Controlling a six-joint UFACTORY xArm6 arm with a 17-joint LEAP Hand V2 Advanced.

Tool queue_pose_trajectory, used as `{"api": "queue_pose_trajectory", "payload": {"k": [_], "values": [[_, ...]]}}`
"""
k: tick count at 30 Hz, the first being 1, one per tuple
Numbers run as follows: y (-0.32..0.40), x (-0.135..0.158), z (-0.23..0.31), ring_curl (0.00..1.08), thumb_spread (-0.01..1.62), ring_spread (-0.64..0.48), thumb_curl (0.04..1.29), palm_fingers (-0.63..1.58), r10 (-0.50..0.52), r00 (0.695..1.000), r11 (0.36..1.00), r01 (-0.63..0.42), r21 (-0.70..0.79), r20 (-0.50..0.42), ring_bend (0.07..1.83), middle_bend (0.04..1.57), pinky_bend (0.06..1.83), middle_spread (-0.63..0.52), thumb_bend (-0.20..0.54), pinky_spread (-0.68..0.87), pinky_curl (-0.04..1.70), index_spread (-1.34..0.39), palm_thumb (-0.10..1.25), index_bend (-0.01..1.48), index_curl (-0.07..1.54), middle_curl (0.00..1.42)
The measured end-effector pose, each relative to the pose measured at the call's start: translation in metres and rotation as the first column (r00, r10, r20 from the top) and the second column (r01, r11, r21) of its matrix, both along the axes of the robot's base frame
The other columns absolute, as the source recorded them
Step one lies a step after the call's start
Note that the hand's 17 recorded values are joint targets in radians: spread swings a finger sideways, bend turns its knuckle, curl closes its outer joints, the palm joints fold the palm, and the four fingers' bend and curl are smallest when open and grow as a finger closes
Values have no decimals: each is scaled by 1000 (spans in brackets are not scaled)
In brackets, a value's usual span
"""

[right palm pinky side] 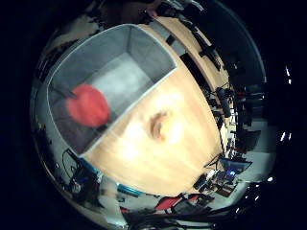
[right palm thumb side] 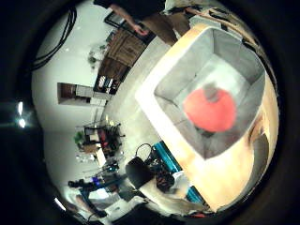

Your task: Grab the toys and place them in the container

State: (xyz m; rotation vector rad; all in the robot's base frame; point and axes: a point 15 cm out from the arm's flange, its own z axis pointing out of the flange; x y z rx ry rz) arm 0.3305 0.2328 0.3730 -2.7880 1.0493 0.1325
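Note:
A grey fabric container (right palm pinky side: 144, 59) stands on a light wooden table (right palm pinky side: 182, 158). A red round toy (right palm pinky side: 90, 105) lies inside it on the bottom. A small tan toy (right palm pinky side: 161, 125) lies on the table just outside the container's wall. The right thumb side palm view looks down into the same container (right palm thumb side: 178, 84) with the red toy (right palm thumb side: 212, 109) in it.
The table's edge (right palm thumb side: 155, 122) runs beside the container, with the floor below. Shelves and furniture (right palm thumb side: 103, 70) stand across the room. Blue and red items (right palm pinky side: 144, 196) lie on the floor past the table's end.

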Motion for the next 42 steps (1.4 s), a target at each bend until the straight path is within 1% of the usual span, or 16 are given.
{"api": "queue_pose_trajectory", "payload": {"k": [5, 10, 21, 25, 30, 34, 38, 42], "values": [[0, 0, 0, 286, 843, -152, 244, 122, 4, 1000, 1000, -4, 0, -1, 640, 345, 812, -222, -35, 72, 333, -477, 102, 175, 490, 446], [0, 0, -1, 277, 834, -140, 262, 147, 9, 1000, 1000, -9, 1, 0, 615, 325, 791, -212, -34, 129, 309, -465, 96, 167, 442, 423], [-2, 1, 1, 267, 829, -150, 289, 205, 6, 1000, 1000, -6, 0, 5, 591, 299, 763, -211, -34, 151, 269, -457, 97, 171, 374, 394], [-8, 5, 2, 265, 829, -153, 292, 216, -13, 1000, 1000, 13, 4, 9, 586, 294, 750, -208, -34, 151, 257, -458, 101, 169, 363, 390], [-37, 21, 4, 262, 842, -157, 299, 239, -91, 996, 996, 91, 0, 15, 587, 287, 727, -194, -29, 142, 239, -455, 118, 172, 349, 382], [-75, 38, 6, 258, 850, -159, 300, 273, -175, 984, 984, 175, -3, 25, 592, 286, 725, -190, -31, 135, 230, -455, 122, 175, 343, 378], [-128, 52, 1, 257, 867, -163, 304, 308, -278, 960, 960, 278, -12, 15, 601, 283, 729, -190, -24, 134, 219, -460, 150, 177, 338, 376], [-183, 62, -1, 254, 906, -166, 306, 340, -383, 924, 923, 383, -14, 15, 605, 283, 725, -191, -19, 147, 207, -466, 192, 181, 340, 374]]}}
